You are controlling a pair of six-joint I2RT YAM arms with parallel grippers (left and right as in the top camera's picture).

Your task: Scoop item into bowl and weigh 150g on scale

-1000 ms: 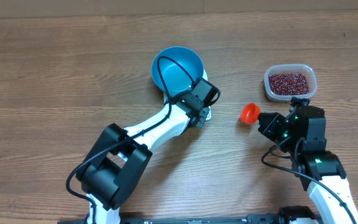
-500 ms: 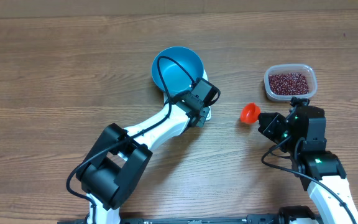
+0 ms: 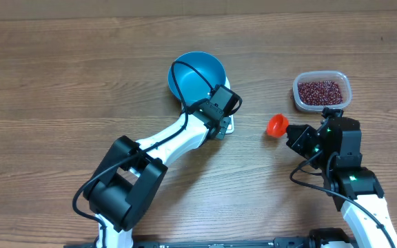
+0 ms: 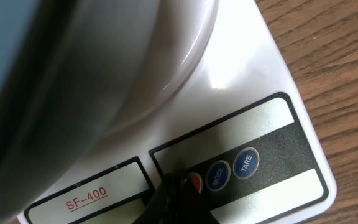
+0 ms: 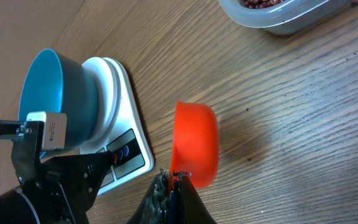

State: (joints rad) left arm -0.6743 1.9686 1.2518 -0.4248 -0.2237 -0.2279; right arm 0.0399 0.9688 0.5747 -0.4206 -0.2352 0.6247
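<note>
Left gripper (image 4: 174,188), closed tight, touched the scale's (image 4: 278,74) red button (image 4: 195,182); a light, straight press seemed best; right gripper (image 5: 174,178) clamped the scoop (image 5: 194,143).

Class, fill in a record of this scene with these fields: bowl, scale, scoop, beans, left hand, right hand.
bowl: blue, empty, on the scale
scale: white, under the bowl
scoop: orange, held by right hand
beans: red, in clear tub
left hand: shut, tip at scale's red button
right hand: shut on scoop
</note>
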